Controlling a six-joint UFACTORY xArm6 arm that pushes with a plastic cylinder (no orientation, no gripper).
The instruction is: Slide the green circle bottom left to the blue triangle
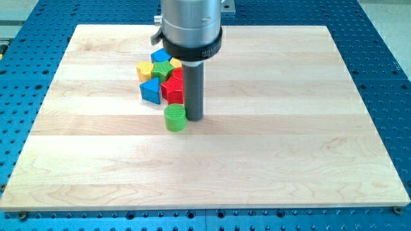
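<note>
The green circle lies on the wooden board, just below a cluster of blocks. The blue triangle sits at the cluster's lower left, up and to the left of the green circle. My tip rests on the board right beside the green circle, on its right side, touching or nearly touching it. The rod hides part of the cluster's right side.
The cluster holds a red block, a green star, a yellow block, a blue block and a yellow piece beside the rod. The blue perforated table surrounds the board.
</note>
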